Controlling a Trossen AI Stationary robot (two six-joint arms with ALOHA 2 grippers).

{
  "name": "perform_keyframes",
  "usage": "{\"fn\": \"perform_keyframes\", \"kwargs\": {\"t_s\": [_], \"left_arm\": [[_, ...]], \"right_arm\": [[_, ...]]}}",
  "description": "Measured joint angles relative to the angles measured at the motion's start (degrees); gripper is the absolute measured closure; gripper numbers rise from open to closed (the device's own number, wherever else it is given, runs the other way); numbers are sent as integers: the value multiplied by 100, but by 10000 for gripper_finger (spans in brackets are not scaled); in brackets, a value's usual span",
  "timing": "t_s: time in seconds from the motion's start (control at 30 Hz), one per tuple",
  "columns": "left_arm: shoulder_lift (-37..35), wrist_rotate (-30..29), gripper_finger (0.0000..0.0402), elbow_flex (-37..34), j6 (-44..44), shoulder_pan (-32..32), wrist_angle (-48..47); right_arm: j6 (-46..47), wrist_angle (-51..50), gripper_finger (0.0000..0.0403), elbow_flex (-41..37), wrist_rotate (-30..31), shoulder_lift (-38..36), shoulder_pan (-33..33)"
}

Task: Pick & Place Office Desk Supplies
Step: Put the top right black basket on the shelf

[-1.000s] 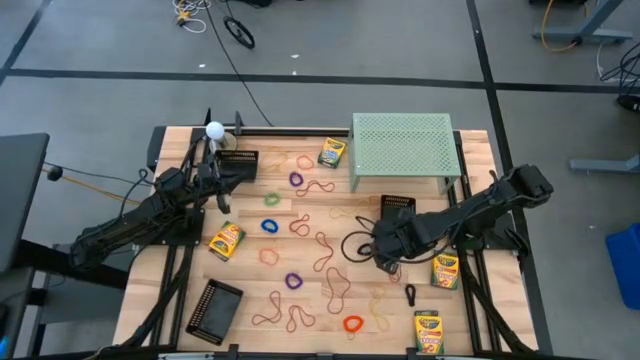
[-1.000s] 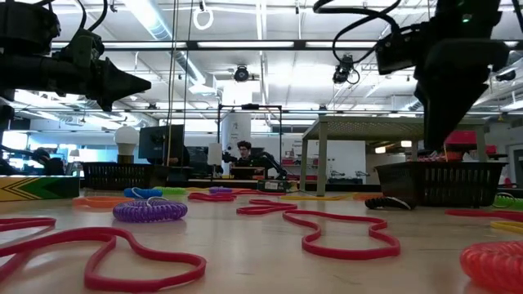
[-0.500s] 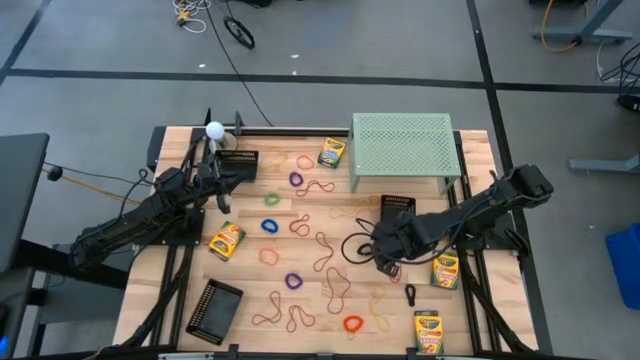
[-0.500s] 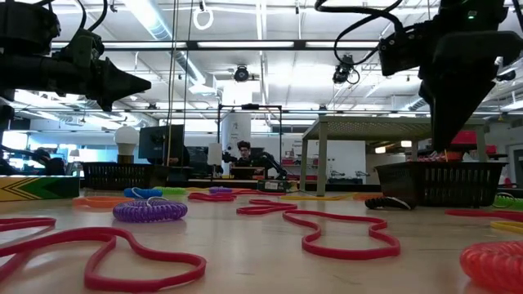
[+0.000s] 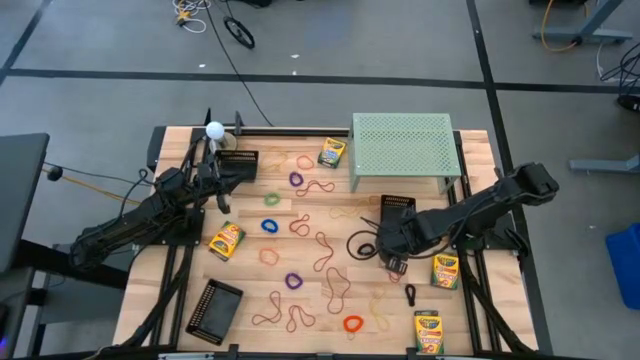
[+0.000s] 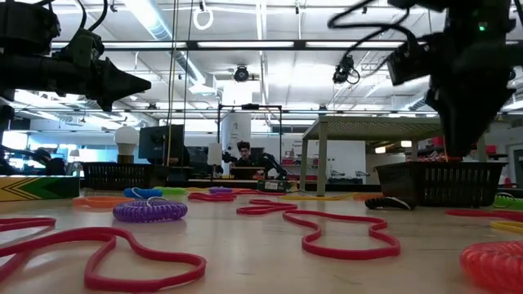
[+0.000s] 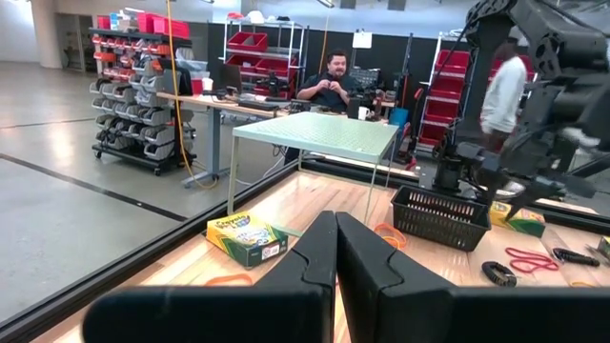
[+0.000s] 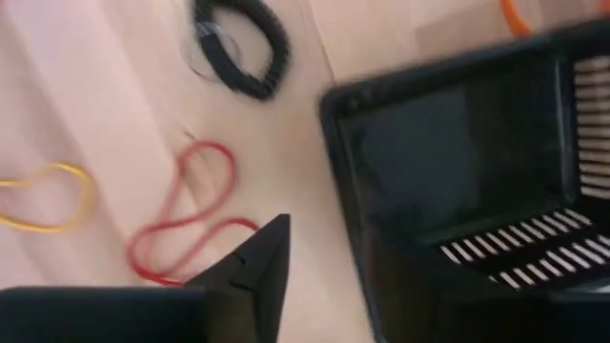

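Observation:
Office supplies lie scattered over the wooden table (image 5: 300,300): red and tan rubber bands (image 5: 337,285), small coloured coil rings such as a purple one (image 5: 293,281) and a blue one (image 5: 269,226), and crayon boxes (image 5: 226,240), (image 5: 445,270). My right gripper (image 5: 393,264) is partly open and empty. It points down above the table, just near of a black basket (image 5: 398,208). Its wrist view shows the gripper (image 8: 270,255) over a red rubber band (image 8: 186,219), beside the basket (image 8: 477,181) and a black coil ring (image 8: 238,48). My left gripper (image 5: 216,176) is shut and empty, held above the table at the far left.
A pale green perforated stand (image 5: 403,145) stands at the far right. A white ball on a base (image 5: 214,130) and a second black basket (image 5: 236,164) are at the far left. A black mesh tray (image 5: 214,308) lies at the near left. People show in the room beyond the table.
My right gripper has moved a little toward the table's right edge, staying partly open and pointing down above the table. Nothing on the table has moved.

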Motion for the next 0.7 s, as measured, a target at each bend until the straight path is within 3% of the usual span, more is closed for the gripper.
{"fn": "perform_keyframes", "kwargs": {"t_s": [0.2, 0.53, 0.7], "left_arm": [[-1, -2, 394, 0, -2, 0, -1], [-1, -1, 394, -1, -1, 0, -1], [-1, 0, 394, 0, -1, 0, -1]], "right_arm": [[-121, 172, 249, -380, 47, 2, 0], [-495, 295, 382, -509, 190, 4, 10], [-651, -98, 381, 52, 175, 7, 150]]}}
